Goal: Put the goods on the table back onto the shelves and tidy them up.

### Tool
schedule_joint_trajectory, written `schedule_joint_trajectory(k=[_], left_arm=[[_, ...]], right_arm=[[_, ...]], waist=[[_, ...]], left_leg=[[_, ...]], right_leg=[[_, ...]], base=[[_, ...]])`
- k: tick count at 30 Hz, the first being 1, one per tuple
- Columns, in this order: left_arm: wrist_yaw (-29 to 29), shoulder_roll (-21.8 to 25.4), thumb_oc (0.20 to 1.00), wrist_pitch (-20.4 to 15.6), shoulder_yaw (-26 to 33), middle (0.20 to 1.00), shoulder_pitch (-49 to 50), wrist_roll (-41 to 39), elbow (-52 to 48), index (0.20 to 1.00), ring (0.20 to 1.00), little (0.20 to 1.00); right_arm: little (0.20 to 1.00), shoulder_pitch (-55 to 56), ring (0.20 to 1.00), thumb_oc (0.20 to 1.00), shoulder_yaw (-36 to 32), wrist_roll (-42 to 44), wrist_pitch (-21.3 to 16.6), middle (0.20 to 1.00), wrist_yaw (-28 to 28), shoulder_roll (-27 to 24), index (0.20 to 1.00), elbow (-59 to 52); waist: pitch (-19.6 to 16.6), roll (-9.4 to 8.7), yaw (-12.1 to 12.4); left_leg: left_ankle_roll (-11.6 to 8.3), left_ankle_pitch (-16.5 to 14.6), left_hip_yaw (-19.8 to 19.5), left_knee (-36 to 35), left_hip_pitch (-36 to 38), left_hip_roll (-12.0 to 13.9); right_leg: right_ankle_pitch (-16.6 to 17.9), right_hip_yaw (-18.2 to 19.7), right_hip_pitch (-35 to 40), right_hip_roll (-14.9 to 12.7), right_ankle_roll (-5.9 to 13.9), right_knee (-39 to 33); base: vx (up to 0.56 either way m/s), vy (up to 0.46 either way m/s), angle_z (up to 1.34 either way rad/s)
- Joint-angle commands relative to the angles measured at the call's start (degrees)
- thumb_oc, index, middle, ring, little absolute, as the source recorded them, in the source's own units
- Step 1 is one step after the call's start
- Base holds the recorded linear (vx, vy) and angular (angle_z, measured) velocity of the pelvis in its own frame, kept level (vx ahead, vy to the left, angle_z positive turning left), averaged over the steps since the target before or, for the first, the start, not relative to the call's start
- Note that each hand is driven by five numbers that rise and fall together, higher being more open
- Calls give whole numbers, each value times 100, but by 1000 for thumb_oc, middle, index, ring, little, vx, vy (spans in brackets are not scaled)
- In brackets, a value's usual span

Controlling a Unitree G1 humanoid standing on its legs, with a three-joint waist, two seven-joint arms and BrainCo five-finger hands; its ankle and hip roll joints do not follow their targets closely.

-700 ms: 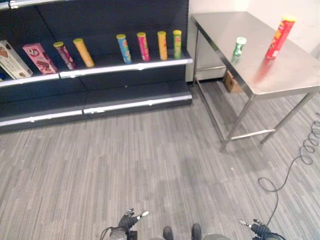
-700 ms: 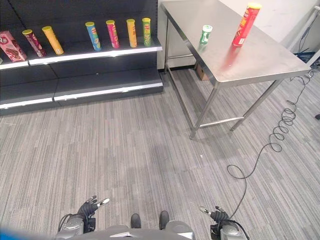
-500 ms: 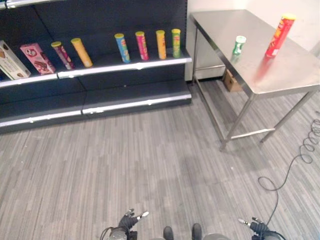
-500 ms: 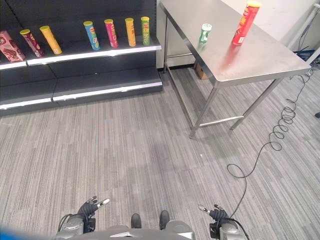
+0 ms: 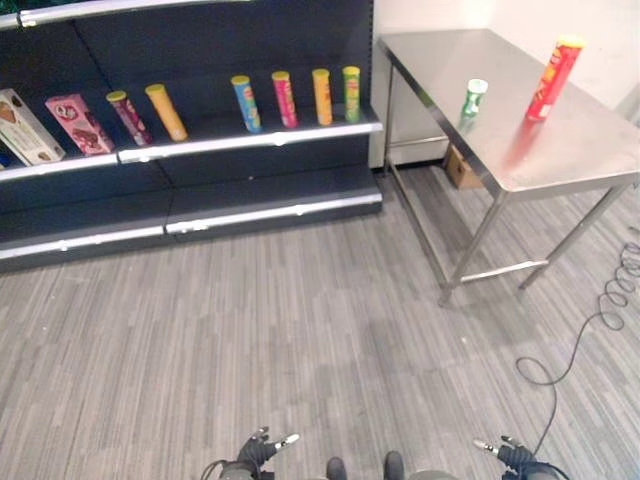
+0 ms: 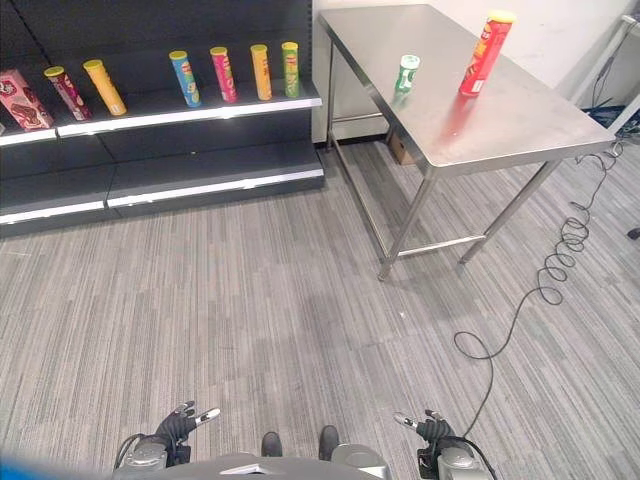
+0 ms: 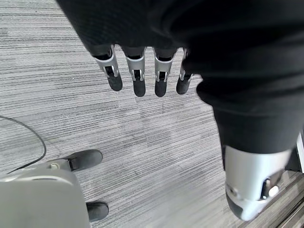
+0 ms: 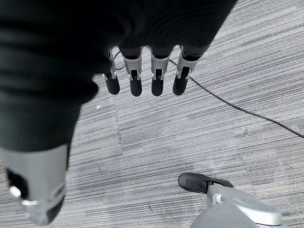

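Tall red can (image 6: 478, 53) and short green can (image 6: 404, 73) stand on the steel table (image 6: 520, 115) at 1 o'clock; left hand (image 7: 137, 76) and right hand (image 8: 142, 76) hang empty, fingers straight.

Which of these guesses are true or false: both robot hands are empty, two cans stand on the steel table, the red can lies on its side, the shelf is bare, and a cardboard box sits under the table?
1. Both robot hands are empty. True: the left robot hand and right robot hand hang open over the floor.
2. Two cans stand on the steel table. True: a tall red can and a short green can.
3. The red can lies on its side. False: it stands upright.
4. The shelf is bare. False: it holds cans and boxes.
5. A cardboard box sits under the table. True.
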Motion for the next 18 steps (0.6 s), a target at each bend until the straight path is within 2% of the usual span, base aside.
schedule_joint_trajectory(k=[1, 18], left_arm=[[29, 162, 1000, -120, -77, 1000, -382, 211, 318, 1000, 1000, 1000], [1, 179, 1000, -86, -202, 1000, -423, 492, 407, 1000, 1000, 1000]], right_arm=[[1000, -257, 1000, 1000, 156, -58, -115, 1000, -9, -233, 1000, -53], [1000, -262, 1000, 1000, 118, 50, -125, 1000, 36, -225, 1000, 108]], waist=[[79, -75, -120], [93, -32, -183]], left_leg=[[-576, -508, -89, 225, 178, 521], [-607, -473, -126, 171, 162, 552]], right_leg=[[-783, 10, 237, -553, 758, 139], [-818, 55, 206, -512, 715, 154]], base=[[0, 0, 0], [-3, -10, 1]])
